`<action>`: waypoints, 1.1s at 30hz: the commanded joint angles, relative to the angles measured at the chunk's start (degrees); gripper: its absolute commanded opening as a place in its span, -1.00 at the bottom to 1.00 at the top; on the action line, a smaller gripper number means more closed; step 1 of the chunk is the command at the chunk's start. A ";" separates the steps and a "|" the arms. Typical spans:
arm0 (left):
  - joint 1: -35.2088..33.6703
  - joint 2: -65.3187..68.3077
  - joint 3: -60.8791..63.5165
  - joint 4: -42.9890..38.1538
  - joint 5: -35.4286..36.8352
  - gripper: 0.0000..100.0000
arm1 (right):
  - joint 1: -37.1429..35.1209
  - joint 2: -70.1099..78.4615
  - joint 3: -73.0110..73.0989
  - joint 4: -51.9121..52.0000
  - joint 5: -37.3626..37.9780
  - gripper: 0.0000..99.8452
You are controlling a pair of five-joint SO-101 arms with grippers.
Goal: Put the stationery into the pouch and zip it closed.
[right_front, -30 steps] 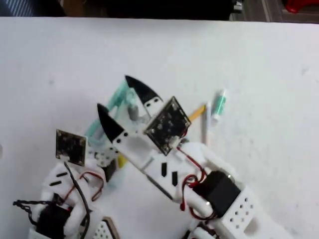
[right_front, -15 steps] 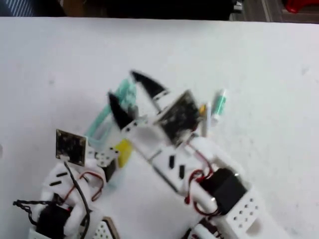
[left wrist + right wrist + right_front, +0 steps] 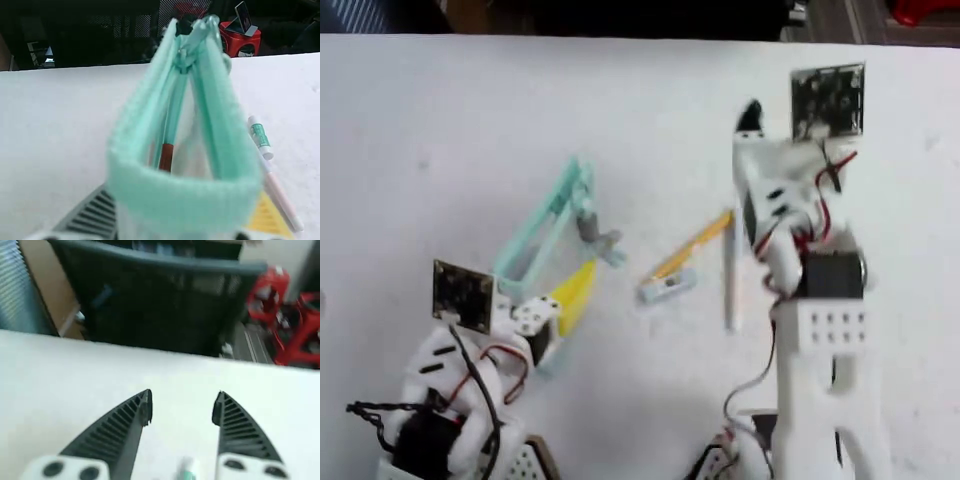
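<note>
My left hand (image 3: 534,322) is clamped on the near end of the pouch (image 3: 185,200); the pouch lies on the white worktop (image 3: 440,120) with its far end pointing away from me, and its mint-green sides gape wide apart, meeting only at the far end; the zip is undone. In my left wrist view a thin teal stick with a red-brown band (image 3: 165,156) shows inside the mouth; what it is I cannot tell. My left hand's yellow finger (image 3: 574,290) sticks out beside the end I hold.

My right hand (image 3: 182,410) is open, its two ribbed black fingers (image 3: 127,425) spread apart with nothing between them; it hangs over the far right part of the worktop, well apart from the pouch, pointing at the far edge.

Between the two arms the loose stationery lies on the worktop: a yellow pencil (image 3: 692,246) set at a slant; a small white block (image 3: 666,287) touching or just beside its nearer end; and a pale pen (image 3: 730,285) lying lengthwise just beside the right arm, near the pencil's farther tip. A white tube with a green label (image 3: 260,136) lies at the far end of that pen, and in my right wrist view it sits just below my open fingers. All of these are outside the pouch.
</note>
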 commanded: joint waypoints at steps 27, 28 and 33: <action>1.10 0.66 -1.41 0.18 0.35 -0.49 | -1.54 42.42 -13.71 19.30 -0.09 -0.62; 1.10 0.66 -1.41 0.18 0.35 -0.49 | -2.15 42.59 -13.71 19.21 -0.09 -0.62; 1.10 0.66 -1.41 0.18 0.35 -0.49 | -2.77 44.18 -13.89 18.86 -0.09 -0.62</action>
